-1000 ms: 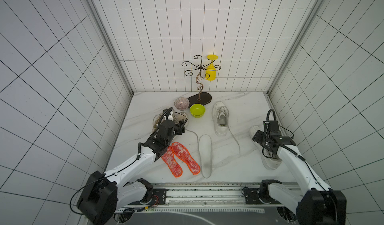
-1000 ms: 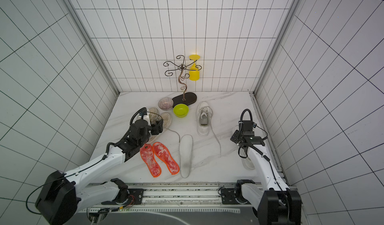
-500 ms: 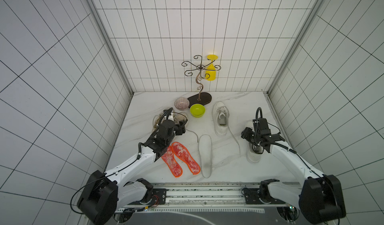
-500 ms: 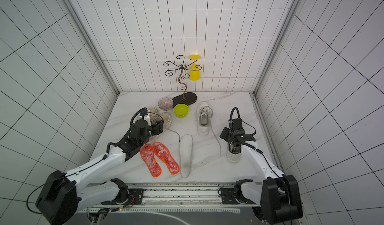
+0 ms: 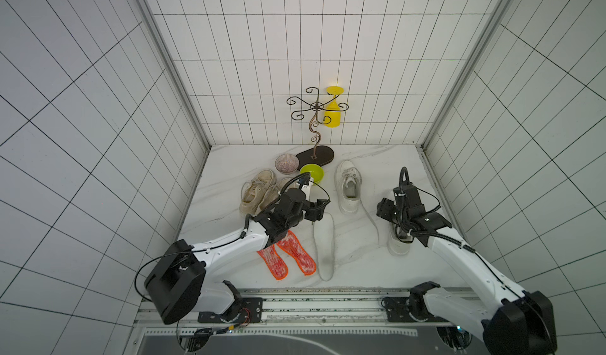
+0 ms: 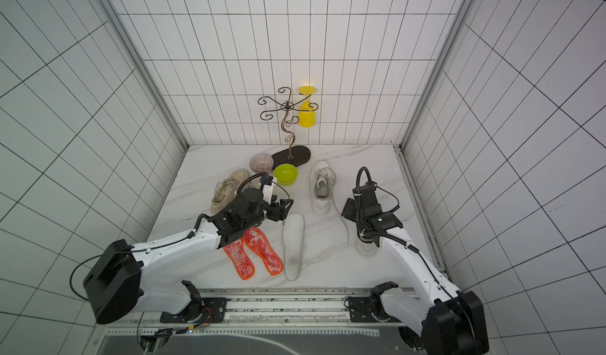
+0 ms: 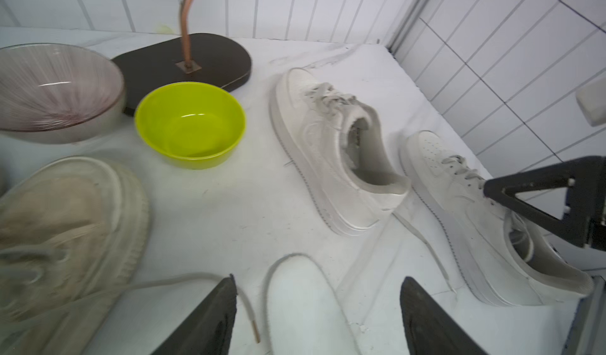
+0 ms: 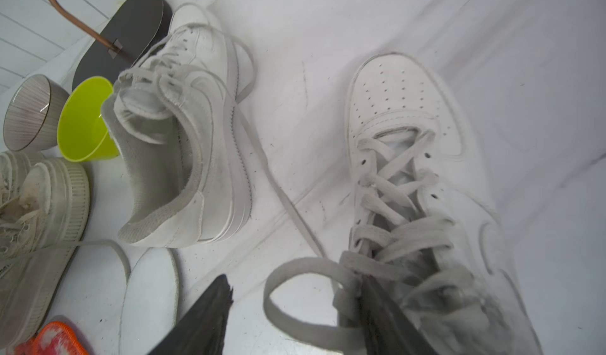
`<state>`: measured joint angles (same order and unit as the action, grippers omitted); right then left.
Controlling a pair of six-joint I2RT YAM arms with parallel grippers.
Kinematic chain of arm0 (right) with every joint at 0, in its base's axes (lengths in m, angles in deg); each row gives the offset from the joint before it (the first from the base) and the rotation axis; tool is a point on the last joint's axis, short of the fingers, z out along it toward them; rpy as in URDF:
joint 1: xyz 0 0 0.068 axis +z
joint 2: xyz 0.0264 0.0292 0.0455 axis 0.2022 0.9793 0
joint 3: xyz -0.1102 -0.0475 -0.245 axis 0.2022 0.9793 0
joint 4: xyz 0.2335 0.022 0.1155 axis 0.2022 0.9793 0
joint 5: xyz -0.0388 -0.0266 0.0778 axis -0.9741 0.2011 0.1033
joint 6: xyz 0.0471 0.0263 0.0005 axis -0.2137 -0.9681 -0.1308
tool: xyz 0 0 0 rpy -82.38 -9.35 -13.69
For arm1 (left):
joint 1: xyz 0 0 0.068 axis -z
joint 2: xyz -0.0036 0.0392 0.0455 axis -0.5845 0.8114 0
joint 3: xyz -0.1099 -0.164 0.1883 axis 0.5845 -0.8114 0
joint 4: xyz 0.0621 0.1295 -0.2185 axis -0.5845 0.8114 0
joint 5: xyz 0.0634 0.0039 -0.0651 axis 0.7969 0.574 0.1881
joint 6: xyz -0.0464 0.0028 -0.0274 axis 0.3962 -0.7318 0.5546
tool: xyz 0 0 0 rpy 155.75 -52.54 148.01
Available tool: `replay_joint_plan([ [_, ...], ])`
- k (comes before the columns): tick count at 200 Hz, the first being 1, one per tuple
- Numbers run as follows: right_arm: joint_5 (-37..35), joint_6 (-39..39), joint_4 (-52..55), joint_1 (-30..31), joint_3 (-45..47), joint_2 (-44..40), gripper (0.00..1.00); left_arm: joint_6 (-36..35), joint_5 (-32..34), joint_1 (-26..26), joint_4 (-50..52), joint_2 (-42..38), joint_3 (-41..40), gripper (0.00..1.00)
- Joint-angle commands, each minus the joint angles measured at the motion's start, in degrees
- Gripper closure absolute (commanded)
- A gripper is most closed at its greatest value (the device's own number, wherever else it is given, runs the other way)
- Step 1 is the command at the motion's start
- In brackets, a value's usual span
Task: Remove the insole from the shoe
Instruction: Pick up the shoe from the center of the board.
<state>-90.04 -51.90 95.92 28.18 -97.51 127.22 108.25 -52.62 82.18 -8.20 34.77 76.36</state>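
Note:
A white insole (image 5: pixel 323 248) (image 6: pixel 292 248) lies flat on the table, and its tip (image 7: pixel 301 304) sits between my left gripper's (image 7: pixel 318 278) open fingers. In both top views that left gripper (image 5: pixel 319 210) (image 6: pixel 283 210) hovers over the insole's far end. My right gripper (image 8: pixel 295 304) stands open at a white laced shoe (image 8: pixel 410 173) (image 5: pixel 398 241). One finger (image 8: pixel 383 314) presses in by the laces. The other finger (image 8: pixel 203 320) is outside over the table, with a lace loop (image 8: pixel 295 291) between them. What lies inside this shoe is hidden.
A second white shoe (image 5: pixel 349 186) stands further back. Two beige sneakers (image 5: pixel 259 194) sit at the left, with two orange insoles (image 5: pixel 288 258) nearer the front. A green bowl (image 5: pixel 312 173), a ribbed bowl (image 5: pixel 287 163) and a wire stand (image 5: pixel 315 154) holding a yellow glass (image 5: pixel 333 113) are at the back.
My right arm swung from the right wall toward the middle, and the white shoe slid along with it. The left arm moved right, from the beige sneakers to the insole's far end.

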Motion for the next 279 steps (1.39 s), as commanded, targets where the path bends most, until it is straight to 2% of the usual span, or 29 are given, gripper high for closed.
replay_joint_plan([
  [1,-5.52,0.60,4.06,-3.14,-0.91,-3.63,0.36,-0.01,-1.03,4.57,-2.17,4.68,3.83,0.24],
  [58,-11.16,3.40,7.12,-9.12,-3.47,-10.66,0.35,4.24,-2.88,14.58,-4.92,20.33,16.78,0.26],
  [123,-13.74,4.75,7.36,-9.45,-3.23,-18.23,0.31,7.81,-8.80,17.06,-2.66,37.20,33.72,0.26],
  [159,-12.99,5.21,7.01,-9.47,-1.92,-19.62,0.31,7.47,-8.83,18.66,2.13,43.40,42.10,0.26],
  [186,-11.81,5.20,6.23,-9.49,-0.81,-20.11,0.31,7.84,-5.79,18.97,7.45,47.51,47.17,0.36],
  [202,-11.43,5.33,5.95,-9.46,-0.39,-20.33,0.31,7.76,-4.65,18.95,9.75,49.11,48.95,0.48],
  [230,-10.55,5.69,5.38,-9.43,0.14,-20.25,0.31,7.58,-3.93,18.97,10.59,50.15,49.93,0.63],
  [279,-9.90,4.77,6.43,-9.51,0.97,-19.02,0.30,5.71,2.49,18.97,11.95,51.92,52.12,0.72],
])
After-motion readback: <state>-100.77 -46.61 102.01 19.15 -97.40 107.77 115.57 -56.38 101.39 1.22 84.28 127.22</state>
